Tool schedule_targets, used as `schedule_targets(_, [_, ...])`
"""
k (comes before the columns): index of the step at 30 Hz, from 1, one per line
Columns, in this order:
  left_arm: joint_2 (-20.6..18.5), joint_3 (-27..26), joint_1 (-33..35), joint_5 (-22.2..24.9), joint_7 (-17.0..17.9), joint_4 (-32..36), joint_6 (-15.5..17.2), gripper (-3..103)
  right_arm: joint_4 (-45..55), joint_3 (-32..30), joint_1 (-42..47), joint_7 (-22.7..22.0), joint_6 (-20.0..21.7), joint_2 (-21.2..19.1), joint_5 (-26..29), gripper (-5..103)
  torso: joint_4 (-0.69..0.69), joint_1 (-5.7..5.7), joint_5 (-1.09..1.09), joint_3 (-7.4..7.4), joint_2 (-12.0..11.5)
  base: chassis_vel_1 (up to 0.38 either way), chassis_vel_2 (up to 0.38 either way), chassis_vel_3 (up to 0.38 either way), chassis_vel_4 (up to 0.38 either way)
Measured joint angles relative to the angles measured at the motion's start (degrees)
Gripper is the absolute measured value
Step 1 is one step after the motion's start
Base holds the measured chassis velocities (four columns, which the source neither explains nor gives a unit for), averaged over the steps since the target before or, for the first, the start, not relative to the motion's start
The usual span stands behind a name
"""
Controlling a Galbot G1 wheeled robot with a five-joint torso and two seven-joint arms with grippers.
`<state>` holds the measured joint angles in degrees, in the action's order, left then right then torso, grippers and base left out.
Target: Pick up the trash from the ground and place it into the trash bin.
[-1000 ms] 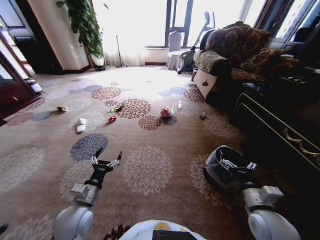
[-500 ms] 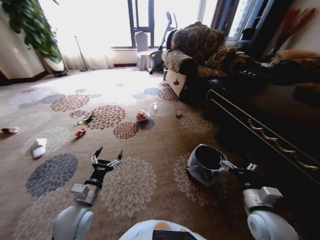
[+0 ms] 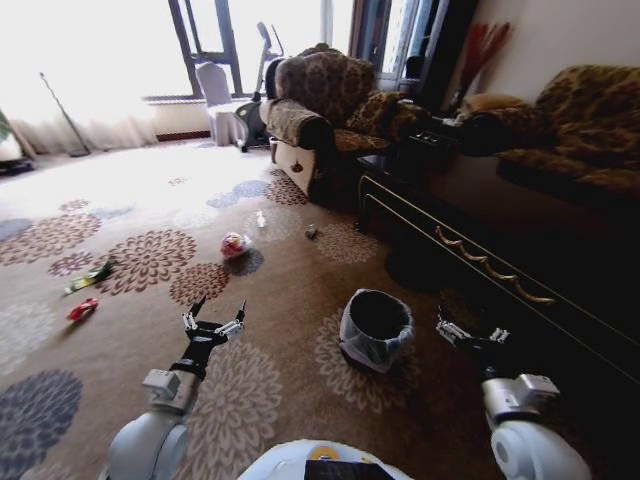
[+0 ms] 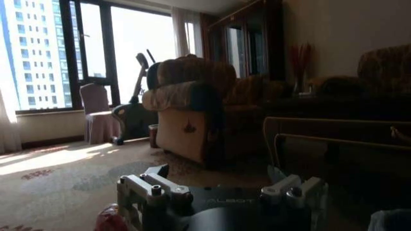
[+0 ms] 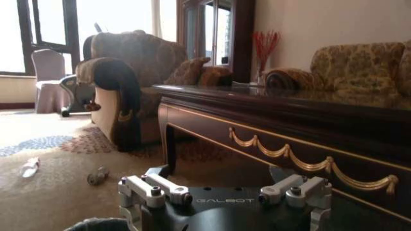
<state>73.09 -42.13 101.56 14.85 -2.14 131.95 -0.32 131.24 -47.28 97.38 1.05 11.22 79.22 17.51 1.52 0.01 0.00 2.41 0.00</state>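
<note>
- The trash bin [image 3: 376, 328] is seen standing on the carpet [image 3: 290, 290], between the two arms and nearer the right one; its black inside is visible, while its base is hard to make out against the flower pattern.
- In the right wrist view only a sliver of the bin's rim [image 5: 99, 224] is seen, cut off at the edge.
- The left gripper [image 3: 213, 316] is held above the carpet with its jaws spread wide, nothing between them.
- The right gripper [image 3: 471, 335] is held just beside the bin, apart from it, jaws open and empty.
- A crumpled red-pink wrapper [image 3: 234, 244] lies farther out on the carpet; in the left wrist view a part of it [image 4: 110, 219] is half hidden behind the gripper body.
- A red bit [image 3: 82, 309] and a green bit [image 3: 90, 275] lie well off to the left; their shapes cannot be made out.
- A small brown item [image 3: 311, 232] lies near the armchair [image 3: 305, 105].
</note>
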Motion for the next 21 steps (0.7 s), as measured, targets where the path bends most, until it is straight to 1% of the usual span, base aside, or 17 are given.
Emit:
schedule_targets(2, [0.09,0.06,-0.09,0.26,0.00,-0.05,-0.05,100,-0.81,0.28,-0.57,0.00,0.68,-0.35,0.17,100,-0.01,0.00,0.00,0.00,0.00,-0.131,-0.037,-0.038,-0.129])
schedule_targets(5, [0.42,0.05,-0.06,0.32,0.00,-0.10,-0.07,100,-3.08,0.69,-1.87,0.00,0.72,-1.19,0.67,100,0.03,0.00,0.00,0.00,0.00,-0.033,-0.005,-0.009,-0.033])
schedule_targets(8, [0.64,-0.10,0.24,0.38,0.02,-0.10,-0.13,100,-3.79,0.87,-2.24,0.00,0.48,-1.77,1.15,100,0.05,-0.01,0.00,0.00,0.00,0.000,0.000,0.000,0.000])
schedule_targets(11, [1.02,-0.33,0.56,0.42,0.02,-0.24,-0.56,100,-4.22,1.17,-2.70,0.00,-0.28,-2.74,1.45,100,0.03,-0.01,0.01,-0.01,0.00,0.000,0.000,0.000,0.000])
schedule_targets(12, [1.21,-0.37,0.62,0.42,0.03,-0.52,-0.87,100,-4.26,1.43,-3.07,0.00,-0.36,-3.22,1.55,100,0.02,-0.01,0.01,-0.01,0.00,0.000,0.000,0.000,0.000])
schedule_targets(14, [1.68,-0.20,0.54,0.66,0.34,-1.71,-2.84,100,-4.46,2.00,-4.21,0.00,-0.32,-4.09,1.97,100,0.03,-0.01,0.01,0.00,0.00,0.000,0.000,0.000,0.000])
schedule_targets(16, [1.74,-0.14,0.50,0.72,0.43,-1.90,-3.10,100,-4.51,2.04,-4.37,0.00,-0.32,-4.18,2.03,100,0.03,-0.01,0.00,0.00,0.00,0.000,0.000,0.000,0.000])
schedule_targets(18, [2.13,0.16,0.27,1.04,0.84,-2.15,-2.42,100,-4.69,2.11,-5.38,0.00,0.89,-4.78,2.09,100,0.03,-0.01,0.01,0.00,0.00,0.000,0.000,0.000,0.000])
schedule_targets(21, [1.89,0.87,-0.66,2.04,1.59,-2.13,-1.41,100,-4.99,2.04,-5.53,0.00,0.85,-5.14,2.82,100,0.02,0.00,0.00,0.00,0.00,0.000,0.000,0.000,0.000])
